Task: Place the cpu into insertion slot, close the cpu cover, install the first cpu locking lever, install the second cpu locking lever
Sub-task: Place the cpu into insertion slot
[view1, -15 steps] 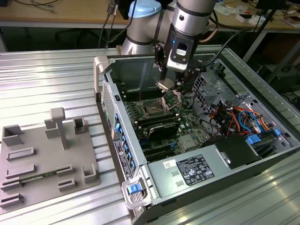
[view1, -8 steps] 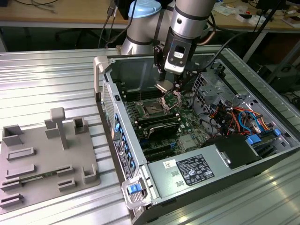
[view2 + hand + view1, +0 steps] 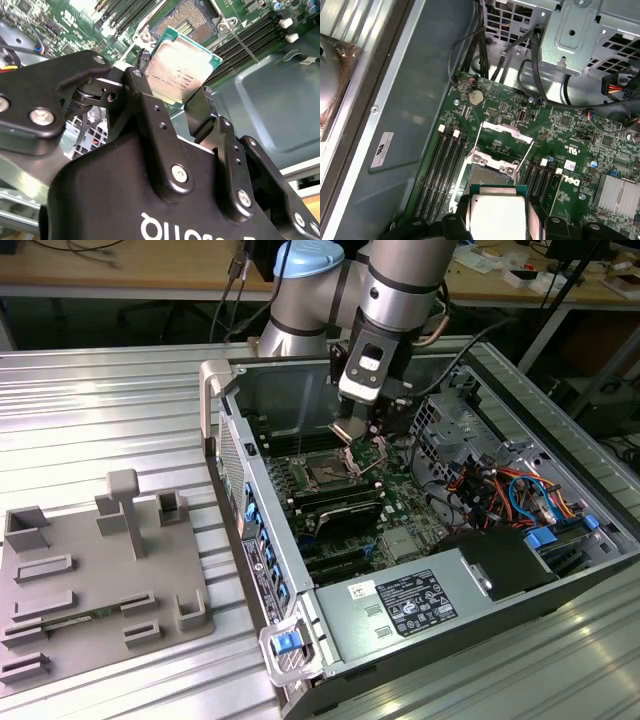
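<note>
My gripper (image 3: pixel 352 432) is inside the open computer case, shut on the cpu (image 3: pixel 177 67). The cpu is a small square chip with a silver-tan top and a green rim, held by two opposite edges between black fingers (image 3: pixel 145 95). It hangs tilted a little above the insertion slot (image 3: pixel 328 472), the square socket on the green motherboard, and is apart from it. In the first wrist view the cpu (image 3: pixel 497 215) sits just short of the bare slot (image 3: pixel 490 176). The thin silvery cpu cover (image 3: pixel 502 129) stands lifted at the slot's far side, with thin lever rods (image 3: pixel 479 137) raised beside it.
Memory slots (image 3: pixel 442 165) flank the socket on both sides. A drive cage and cable bundle (image 3: pixel 500 480) fill the case towards the exterior view's right, with the power supply (image 3: pixel 405 600) in front. A grey fixture plate (image 3: pixel 95 580) lies on the table at the exterior view's left.
</note>
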Controlling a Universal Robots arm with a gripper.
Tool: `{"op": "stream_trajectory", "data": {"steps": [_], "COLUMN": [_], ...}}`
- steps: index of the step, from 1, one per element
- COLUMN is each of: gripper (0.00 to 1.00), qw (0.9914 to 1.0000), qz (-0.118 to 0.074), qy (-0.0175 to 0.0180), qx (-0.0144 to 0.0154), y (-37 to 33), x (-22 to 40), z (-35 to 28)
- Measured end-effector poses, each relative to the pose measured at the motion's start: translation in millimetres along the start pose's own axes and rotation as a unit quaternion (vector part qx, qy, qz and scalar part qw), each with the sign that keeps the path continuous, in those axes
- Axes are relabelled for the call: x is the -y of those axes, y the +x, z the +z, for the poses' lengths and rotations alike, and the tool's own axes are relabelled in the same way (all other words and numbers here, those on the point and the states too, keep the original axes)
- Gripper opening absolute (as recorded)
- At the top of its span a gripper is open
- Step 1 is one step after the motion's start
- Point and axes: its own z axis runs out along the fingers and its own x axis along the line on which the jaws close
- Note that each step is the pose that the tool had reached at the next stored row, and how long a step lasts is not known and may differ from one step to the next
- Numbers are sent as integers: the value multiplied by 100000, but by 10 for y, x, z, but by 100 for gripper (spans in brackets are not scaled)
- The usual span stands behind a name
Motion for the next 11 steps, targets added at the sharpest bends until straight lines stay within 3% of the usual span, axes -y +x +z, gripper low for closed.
{"op": "stream_trajectory", "data": {"steps": [4,11], "gripper": [54,54], "qw": [99925,99734], "qz": [3866,7257], "qy": [-90,-168], "qx": [352,660], "y": [-1,4], "x": [5,27], "z": [56,125]}}
